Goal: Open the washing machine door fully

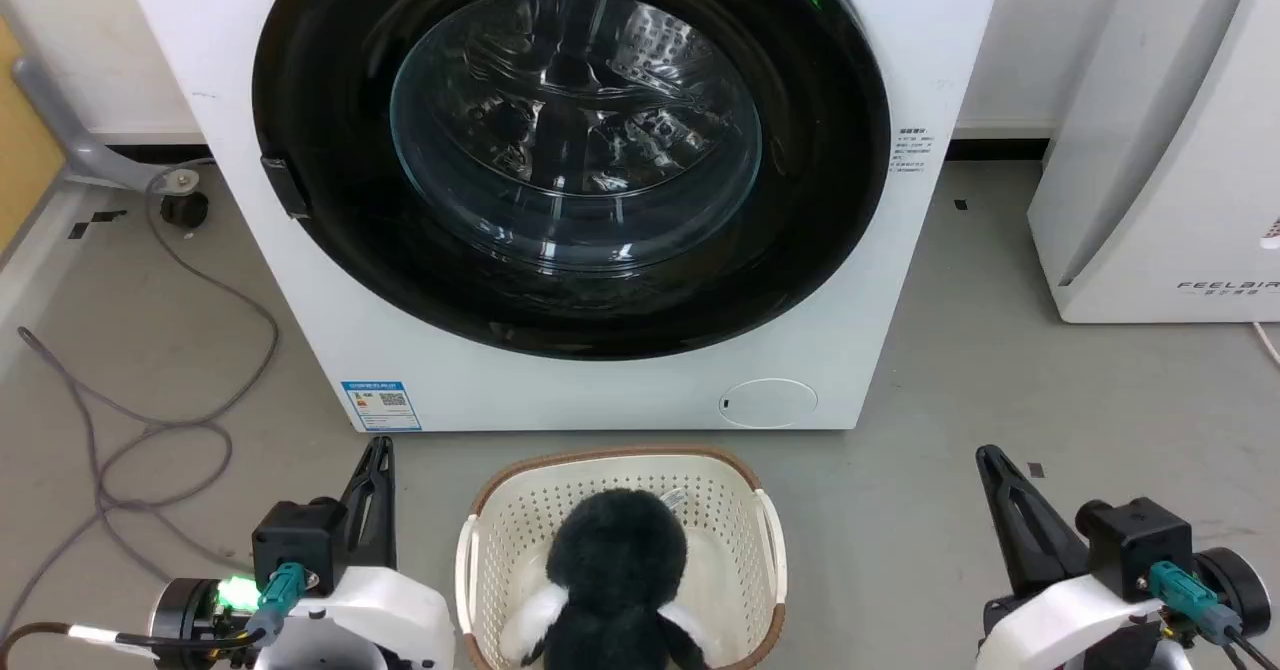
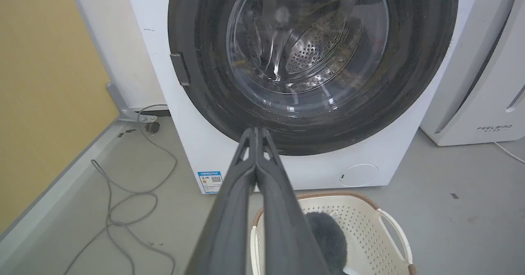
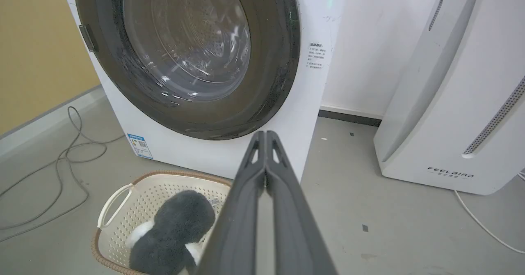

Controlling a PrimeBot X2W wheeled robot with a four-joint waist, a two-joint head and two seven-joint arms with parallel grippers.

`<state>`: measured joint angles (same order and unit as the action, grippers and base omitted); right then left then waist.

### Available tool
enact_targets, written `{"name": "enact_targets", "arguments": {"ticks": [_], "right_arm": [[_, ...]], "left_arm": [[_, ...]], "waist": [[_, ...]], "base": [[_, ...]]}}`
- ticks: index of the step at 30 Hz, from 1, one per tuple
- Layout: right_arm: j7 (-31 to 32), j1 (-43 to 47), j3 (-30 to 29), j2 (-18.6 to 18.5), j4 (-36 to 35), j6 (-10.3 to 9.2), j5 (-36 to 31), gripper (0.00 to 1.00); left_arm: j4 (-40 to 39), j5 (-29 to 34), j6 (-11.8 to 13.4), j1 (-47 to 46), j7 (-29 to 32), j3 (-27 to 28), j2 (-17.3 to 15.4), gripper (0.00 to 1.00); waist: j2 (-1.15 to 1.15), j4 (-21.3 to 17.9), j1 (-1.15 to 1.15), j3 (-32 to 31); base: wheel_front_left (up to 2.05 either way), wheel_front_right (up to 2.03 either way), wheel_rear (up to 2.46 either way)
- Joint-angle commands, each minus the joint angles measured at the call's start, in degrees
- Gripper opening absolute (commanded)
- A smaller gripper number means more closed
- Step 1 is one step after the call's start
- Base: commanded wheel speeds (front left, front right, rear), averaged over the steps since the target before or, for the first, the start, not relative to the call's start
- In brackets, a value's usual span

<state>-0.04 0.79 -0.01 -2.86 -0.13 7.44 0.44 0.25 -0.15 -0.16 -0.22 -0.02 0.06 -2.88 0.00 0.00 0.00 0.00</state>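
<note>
Washing machine door (image 1: 570, 150) sits closed, flush on the washing machine (image 1: 600, 395) straight ahead of us. Between us and it a cream basket (image 1: 480, 535) stands near the machine's base, holding a dark plush toy (image 1: 615, 570). Our left gripper (image 1: 379, 447) and right gripper (image 1: 986, 454) flank the basket, fingers pressed together, empty. Grey cable (image 1: 240, 370) loops left; a white appliance (image 1: 1150, 150) stands right.

A basket (image 1: 478, 535) stands just before the washer (image 1: 600, 395). Open floor (image 1: 900, 510) lies on both sides; a cable (image 1: 276, 338) lies left.
</note>
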Motion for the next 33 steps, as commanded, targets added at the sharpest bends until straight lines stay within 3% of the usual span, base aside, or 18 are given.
{"name": "enact_targets", "arguments": {"ticks": [1,33], "right_arm": [[0.0,-0.8,0.0,0.0,0.1,0.05,-0.4,0.0],[0.0,-0.8,0.0,0.0,0.1,0.05,-0.4,0.0]], "left_arm": [[-0.2,0.1,0.2,0.2,0.0,-0.1,0.0,0.0],[-0.2,0.1,0.2,0.2,0.0,-0.1,0.0,0.0]], "waist": [[0.0,0.0,0.0,0.0],[0.0,0.0,0.0,0.0]], "base": [[0.0,0.0,0.0],[0.0,0.0,0.0]]}}
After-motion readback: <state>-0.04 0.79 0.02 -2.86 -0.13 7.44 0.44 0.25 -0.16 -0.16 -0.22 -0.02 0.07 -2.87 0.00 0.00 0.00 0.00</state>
